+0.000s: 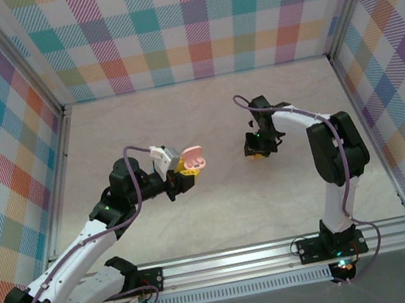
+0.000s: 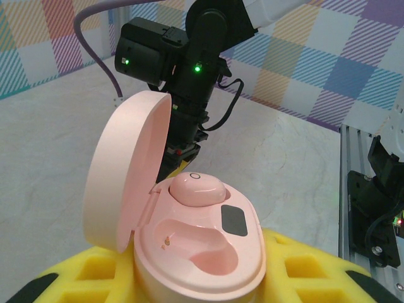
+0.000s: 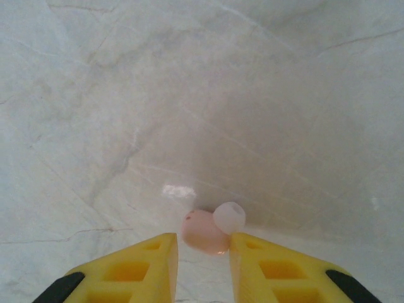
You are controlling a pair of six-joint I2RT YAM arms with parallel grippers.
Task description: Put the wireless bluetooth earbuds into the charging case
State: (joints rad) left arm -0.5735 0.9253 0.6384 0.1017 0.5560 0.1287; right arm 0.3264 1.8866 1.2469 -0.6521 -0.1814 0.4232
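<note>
Open marble table [image 1: 221, 211] lies between the 2 arms, with checked walls [image 1: 187, 21] well back. The left arm reaches forward, elbow bent. The left gripper [image 1: 181, 169] is clamped on a glossy pink oval case [image 2: 202, 252], lid up, with 1 pink bud [image 2: 197, 188] seated in its far well. The right arm arches down, and the right gripper [image 3: 203, 243] is closing on a 2nd bud [image 3: 205, 230] between yellow pocketed fingers [image 3: 126, 271] over the table.

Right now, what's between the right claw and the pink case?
Just bare table between the pink case and the right claw, as the top camera shows.
</note>
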